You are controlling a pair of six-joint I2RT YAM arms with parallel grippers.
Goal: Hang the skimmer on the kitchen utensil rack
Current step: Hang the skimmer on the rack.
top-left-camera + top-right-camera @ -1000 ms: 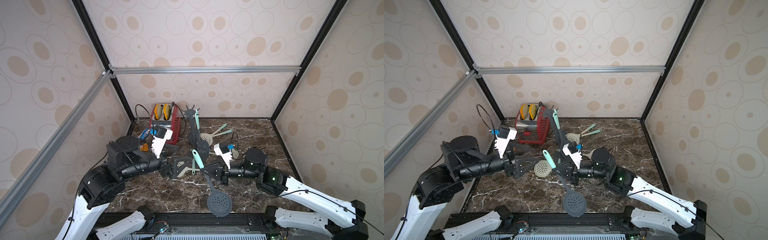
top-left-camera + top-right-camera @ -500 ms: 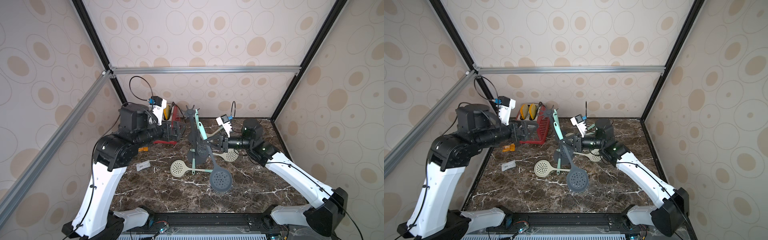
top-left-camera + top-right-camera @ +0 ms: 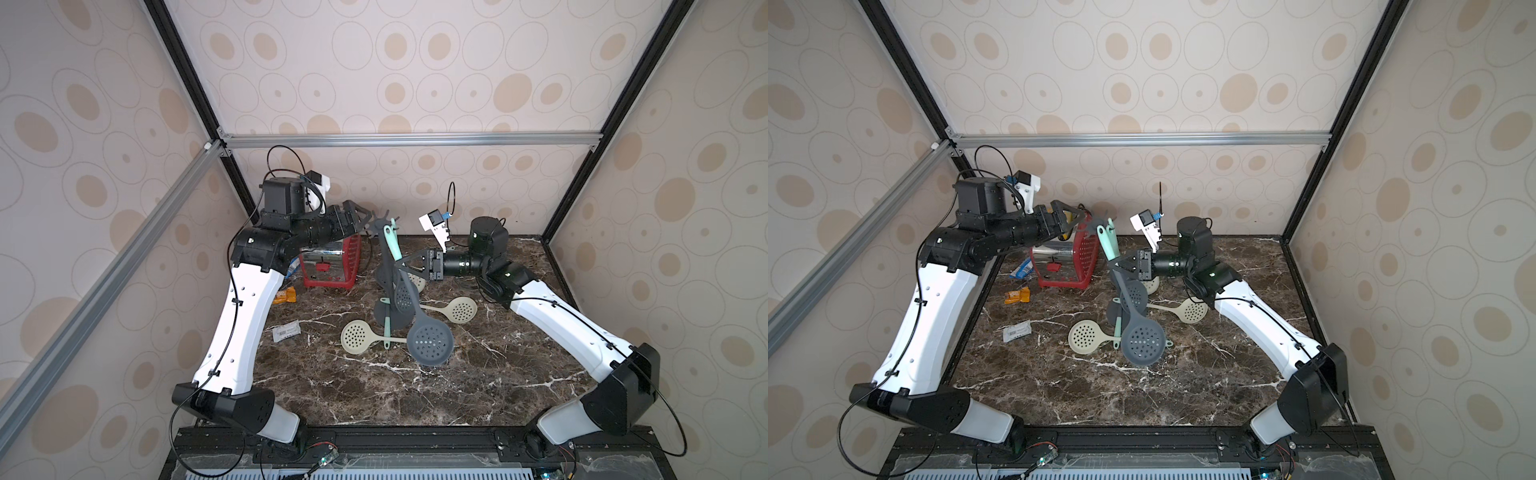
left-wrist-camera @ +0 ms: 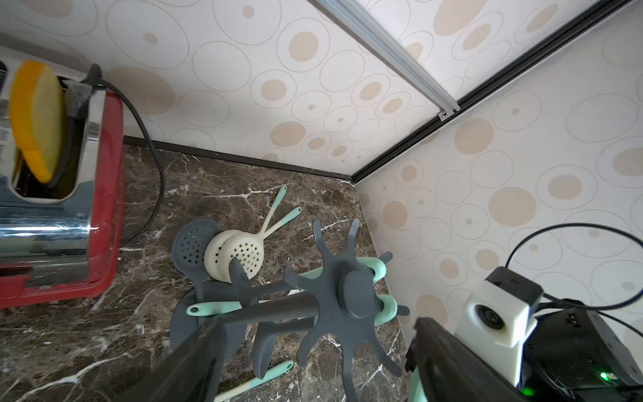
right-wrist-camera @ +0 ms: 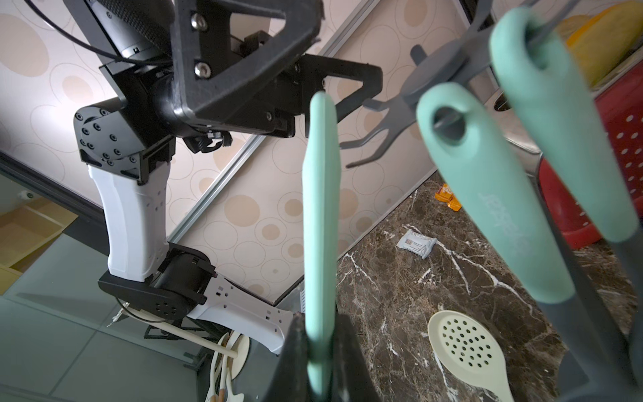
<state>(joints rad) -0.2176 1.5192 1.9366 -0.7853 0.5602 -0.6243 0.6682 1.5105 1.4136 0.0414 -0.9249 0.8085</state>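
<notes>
One skimmer [image 3: 429,340] near upright, head down

Mid-table toward the back, kitchen utensil rack [image 3: 384,253], upright; just left of it, toaster [image 3: 328,270]; astride the rack's crown, left gripper [image 3: 360,216]; right of the pole, right gripper [image 3: 405,262] on a skimmer [image 3: 430,343], head in front of the base; flat on the table [image 3: 332,395], front-left skimmer [image 3: 356,336] and right-hand skimmer [image 3: 461,309]; near the left edge, front packet [image 3: 286,331], rear packet [image 3: 284,296] behind it.

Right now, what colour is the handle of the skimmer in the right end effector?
The skimmer handle is mint green; the right wrist view shows it best.
</notes>
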